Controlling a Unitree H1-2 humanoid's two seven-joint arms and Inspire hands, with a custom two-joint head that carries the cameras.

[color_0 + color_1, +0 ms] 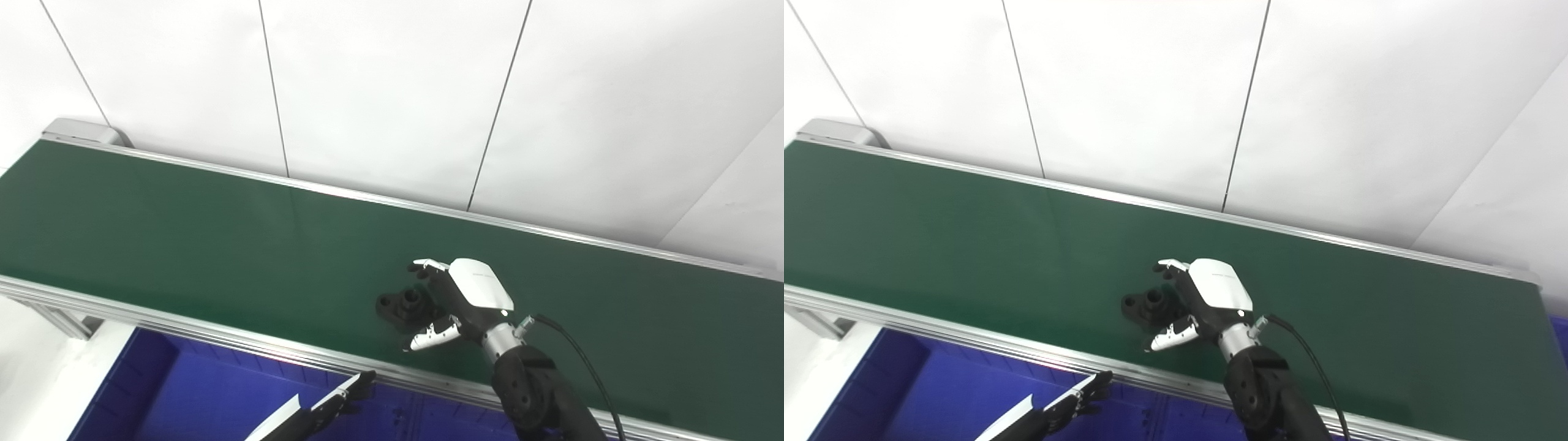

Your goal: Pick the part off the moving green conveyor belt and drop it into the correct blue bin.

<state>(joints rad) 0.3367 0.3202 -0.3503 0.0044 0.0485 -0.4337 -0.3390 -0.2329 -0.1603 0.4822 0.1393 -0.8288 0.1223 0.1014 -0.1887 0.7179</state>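
A small black part (401,304) with a round hub lies on the green conveyor belt (214,245); it also shows in the right eye view (1146,304). My right hand (456,300) is open over the belt just right of the part, fingers and thumb spread on either side of it; whether they touch it I cannot tell. My left hand (334,401) is low at the bottom edge, over the blue bin (202,392), fingers stretched out and holding nothing.
The belt's silver front rail (184,327) runs between the belt and the blue bin below. A white panelled wall (392,92) stands behind the belt. A bit of another blue bin (1559,324) shows at the right edge.
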